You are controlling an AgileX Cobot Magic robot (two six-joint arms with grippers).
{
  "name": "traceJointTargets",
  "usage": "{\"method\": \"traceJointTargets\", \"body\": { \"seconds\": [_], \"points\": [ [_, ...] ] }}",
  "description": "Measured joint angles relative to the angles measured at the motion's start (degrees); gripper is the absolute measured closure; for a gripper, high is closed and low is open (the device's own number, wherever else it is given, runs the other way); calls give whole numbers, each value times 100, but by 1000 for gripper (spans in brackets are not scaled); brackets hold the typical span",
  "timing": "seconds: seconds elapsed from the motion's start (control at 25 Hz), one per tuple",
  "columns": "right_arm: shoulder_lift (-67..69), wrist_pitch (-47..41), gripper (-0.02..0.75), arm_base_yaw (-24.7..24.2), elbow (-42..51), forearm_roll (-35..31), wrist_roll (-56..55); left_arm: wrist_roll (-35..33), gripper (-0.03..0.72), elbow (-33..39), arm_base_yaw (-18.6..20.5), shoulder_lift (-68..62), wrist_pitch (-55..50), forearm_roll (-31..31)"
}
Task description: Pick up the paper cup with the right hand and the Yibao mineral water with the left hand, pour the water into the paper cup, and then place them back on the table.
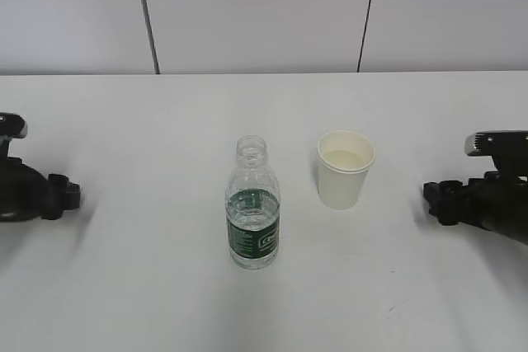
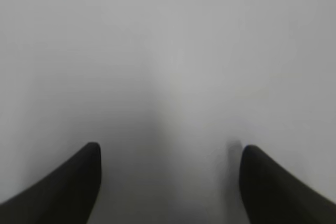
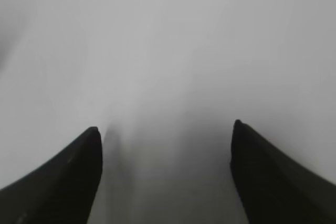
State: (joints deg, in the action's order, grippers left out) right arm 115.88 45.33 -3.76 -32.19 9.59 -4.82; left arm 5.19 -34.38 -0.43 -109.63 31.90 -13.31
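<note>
Yet to start: black left end effector point(image 1: 70, 195) open, empty, far left; clear ribbed green-labelled plastic bottle point(image 1: 253, 204) mid white counter point(image 1: 124, 286); cream paper cup point(image 1: 345, 169) just right; black right end effector point(image 1: 431, 201) open, empty. Everything left.

The bottle point(image 1: 253, 204) stands mid-table point(image 1: 124, 286); the cup point(image 1: 345, 169) sits just right of it and slightly behind, apart.
</note>
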Motion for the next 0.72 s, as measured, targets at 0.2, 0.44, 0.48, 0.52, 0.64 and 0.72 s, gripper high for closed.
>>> {"method": "traceJointTargets", "body": {
  "seconds": [0.2, 0.44, 0.48, 0.52, 0.64, 0.72],
  "points": [
    [-712, -1585, 143, 0, -263, 13, -28, 66, 188, -1025, 0, 564, -2896, 201],
    [-1462, -3785, 143, 0, -1032, 22, -79, 68, 188, -2196, 0, 708, -4978, 402],
    [-1556, -4267, 143, 0, -1219, 22, -79, 68, 188, -2370, 0, 708, -5338, 416],
    [-1622, -4670, 143, 0, -1384, 22, -79, 73, 190, -2511, 0, 708, -5687, 431],
    [-1766, -6050, 143, 0, -2045, 22, -79, 73, 197, -2959, 0, 708, -6544, 465],
    [-1781, -6772, 143, 0, -2454, 22, -79, 73, 198, -3247, 0, 708, -7018, 504]
  ]
}}
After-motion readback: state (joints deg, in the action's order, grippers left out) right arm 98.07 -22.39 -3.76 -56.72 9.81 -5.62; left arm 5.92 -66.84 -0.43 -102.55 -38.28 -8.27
